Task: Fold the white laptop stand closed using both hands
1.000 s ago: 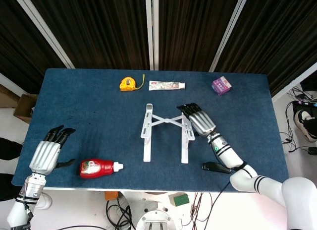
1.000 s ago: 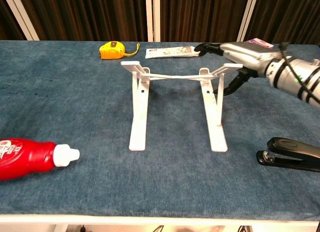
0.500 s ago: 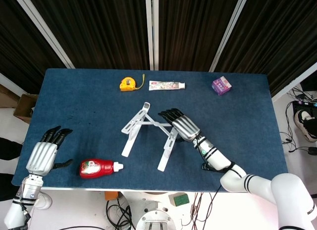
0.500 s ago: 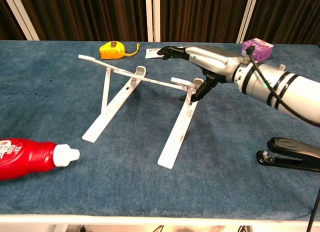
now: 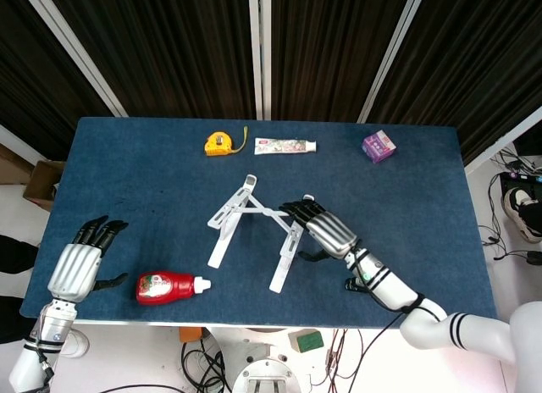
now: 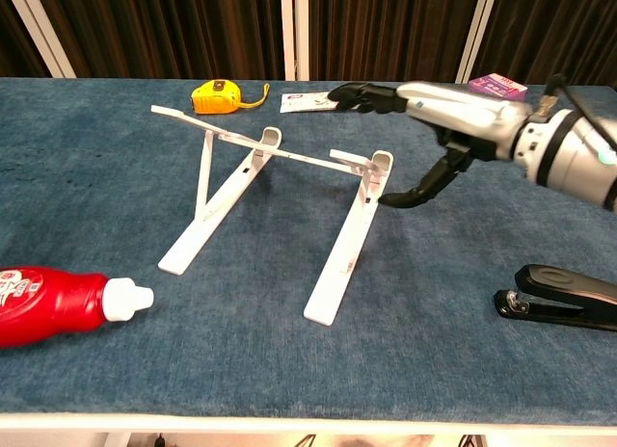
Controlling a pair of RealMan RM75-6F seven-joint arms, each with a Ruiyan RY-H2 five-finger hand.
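Observation:
The white laptop stand (image 5: 254, 230) (image 6: 273, 198) stands unfolded and skewed on the blue table, its two rails running toward the near left. My right hand (image 5: 326, 230) (image 6: 445, 107) hovers just right of the stand's right rail, fingers stretched out flat and thumb hanging down close to the rail. It holds nothing. My left hand (image 5: 76, 268) lies at the table's near left corner, fingers extended, far from the stand; it appears only in the head view.
A red bottle (image 5: 169, 287) (image 6: 53, 304) lies near the front left. A black stapler (image 6: 559, 298) sits at the front right under my right forearm. A yellow tape measure (image 5: 218, 143), a toothpaste tube (image 5: 285, 145) and a purple box (image 5: 378, 146) line the far edge.
The stand was pushed left and turned askew one second to half a second ago. Since then my right hand has drawn back to the right, off the stand. The left hand barely moved.

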